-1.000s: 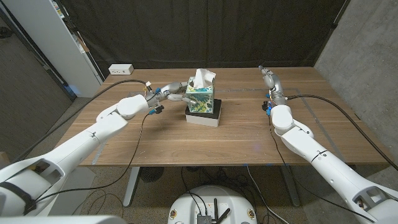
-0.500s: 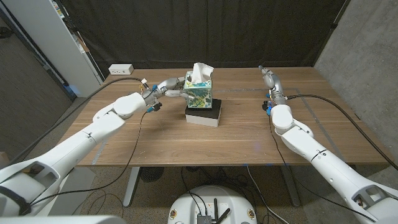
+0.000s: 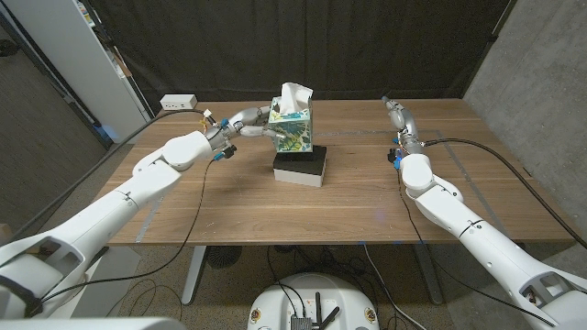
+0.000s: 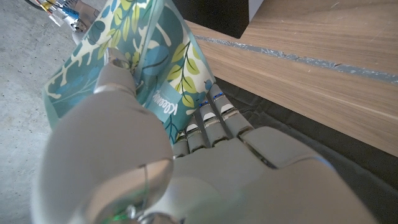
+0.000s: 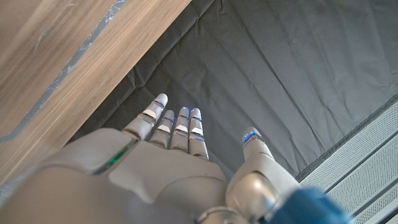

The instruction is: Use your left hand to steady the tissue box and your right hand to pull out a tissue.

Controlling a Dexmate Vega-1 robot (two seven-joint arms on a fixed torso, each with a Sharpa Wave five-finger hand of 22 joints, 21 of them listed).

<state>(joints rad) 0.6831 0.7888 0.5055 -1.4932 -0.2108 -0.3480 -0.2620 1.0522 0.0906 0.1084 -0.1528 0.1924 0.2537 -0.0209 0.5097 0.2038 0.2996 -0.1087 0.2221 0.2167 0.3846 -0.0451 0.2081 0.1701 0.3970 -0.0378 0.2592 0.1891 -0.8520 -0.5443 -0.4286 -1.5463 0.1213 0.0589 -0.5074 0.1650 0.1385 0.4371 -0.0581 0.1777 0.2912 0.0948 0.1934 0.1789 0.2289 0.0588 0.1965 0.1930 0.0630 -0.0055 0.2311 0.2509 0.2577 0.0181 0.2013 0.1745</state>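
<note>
My left hand [image 3: 240,122] has the tissue box [image 3: 291,135] gripped from its left side — in the left wrist view the thumb and fingers [image 4: 211,115] close around the leaf-printed carton [image 4: 134,68]. In the head view the box is held tilted in the air above a black block [image 3: 301,170] near the table's middle, its top leaning toward the left hand, and its base is lifted off the block. A white tissue [image 3: 294,93] sticks up from the opening on top, and that tuft is what my right hand has to reach. The right hand [image 3: 396,115] stands well apart from it, near the far edge of the wooden table [image 3: 348,206], fingers straight and spread with nothing in them; the right wrist view shows the same, fingers [image 5: 177,121] extended toward the dark curtain. So the relation that matters is simple: the tissue lies to the left of my right hand, across open table, and higher than the tabletop. The tuft points upward, so I judge the right hand should come across, arrive above the box, and pinch down on the tissue — with the box held steady, or the pull may drag it over.
</note>
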